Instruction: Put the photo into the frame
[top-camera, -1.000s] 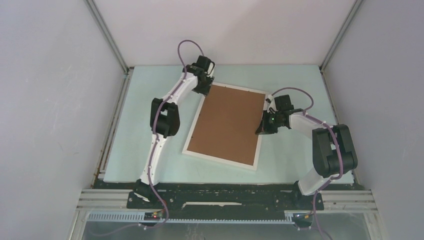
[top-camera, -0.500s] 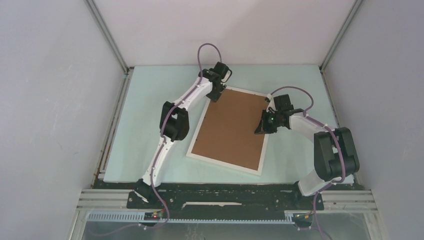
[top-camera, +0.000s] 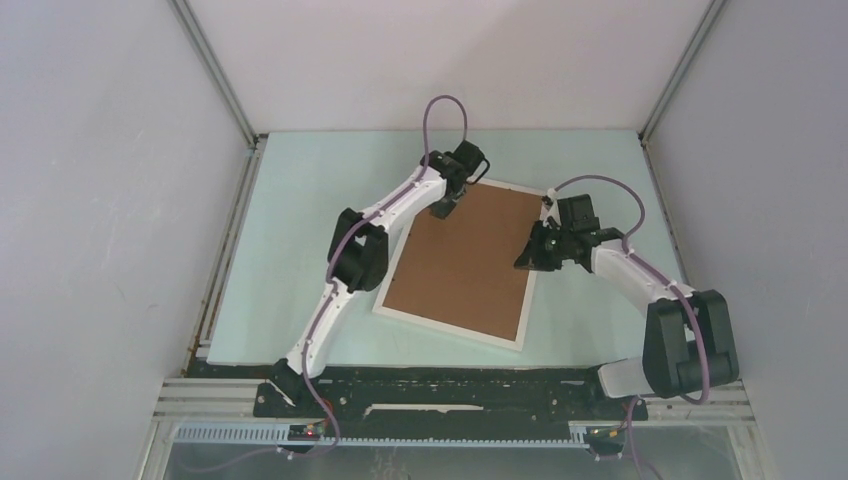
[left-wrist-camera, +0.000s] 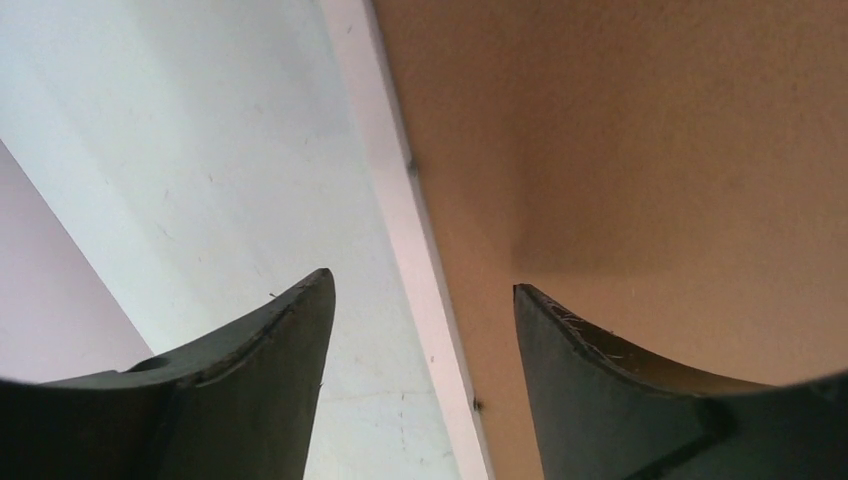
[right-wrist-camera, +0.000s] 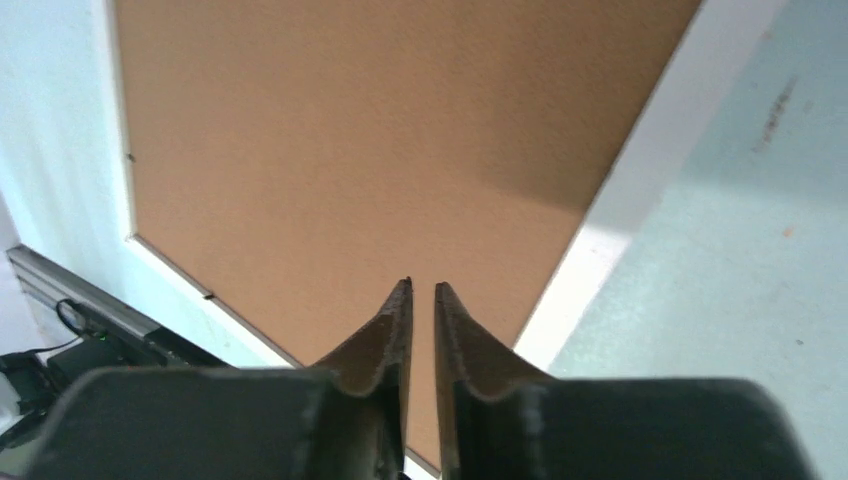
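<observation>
The white frame (top-camera: 395, 268) lies face down on the pale green table, filled by a brown backing board (top-camera: 465, 260). The photo is hidden. My left gripper (top-camera: 446, 207) hovers at the frame's far left corner. In the left wrist view the left gripper (left-wrist-camera: 421, 280) is open, one finger over the table and the other over the board (left-wrist-camera: 650, 130), with the frame's white edge (left-wrist-camera: 385, 140) between them. My right gripper (top-camera: 526, 261) is over the board near the frame's right edge (right-wrist-camera: 660, 140). The right gripper (right-wrist-camera: 422, 284) is open by only a narrow slit, with nothing in it.
Grey walls close in the table (top-camera: 300, 200) on three sides. The arm bases and a black rail (top-camera: 450, 395) run along the near edge. Small black tabs (left-wrist-camera: 478, 405) sit on the frame's inner rim.
My left arm has swung right along the frame's far edge and its jaws have widened. The frame has slid slightly right and toward the near edge. My right gripper's jaws have parted a little.
</observation>
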